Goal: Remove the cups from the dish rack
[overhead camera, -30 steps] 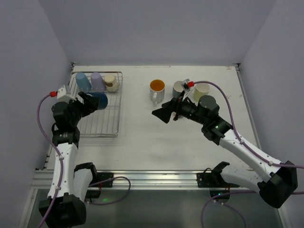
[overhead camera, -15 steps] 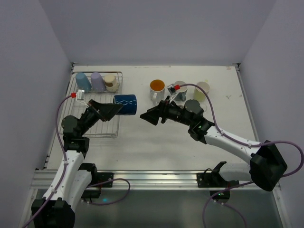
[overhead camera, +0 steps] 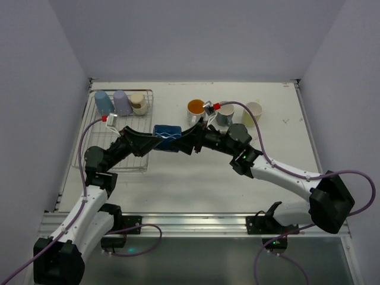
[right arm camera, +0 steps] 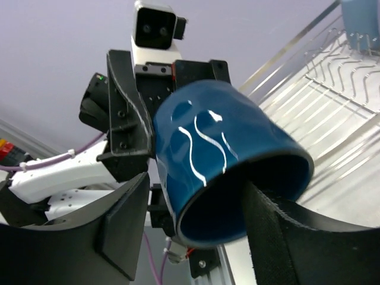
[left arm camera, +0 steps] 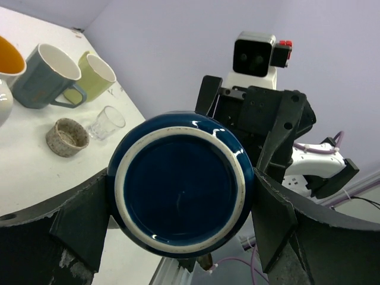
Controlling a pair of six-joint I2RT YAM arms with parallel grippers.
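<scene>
So the navy mug (overhead camera: 167, 137) is out of the dish rack (overhead camera: 138, 122) at this point. It's held in the air just off the rack's right side, about level with the rack's middle. It's tipped on its side, base pointing back over the rack and open mouth pointing away from it. White wavy lines run along its wall.

The left gripper (left arm camera: 181, 202) has it. In the left wrist view the two fingers sit on either side of the round base, pressed against it, so that one's clamped on the mug.

The right gripper (right arm camera: 196, 208) comes in at the mouth end, from the side away from the rack. In its own wrist view the fingers are spread, one outside the mug wall and the other in front of the opening. Honestly can't tell if it's actually squeezing the mug or just sitting around the rim.

Three cups are in the rack, lined up along its far end: a light blue cup (overhead camera: 104, 102), a lavender cup (overhead camera: 123, 102) and a beige cup (overhead camera: 139, 103).

On the table to the right of the rack, roughly level with its far end, are an orange-inside cup (overhead camera: 196, 108), then a grey mug (overhead camera: 224, 116) partly under the right arm, then a pale yellow-green mug (overhead camera: 253, 111) farthest from the rack. The left wrist view also catches a tiny clear glass (left arm camera: 108, 120) and a speckled little cup (left arm camera: 67, 135) next to each other near those mugs.
</scene>
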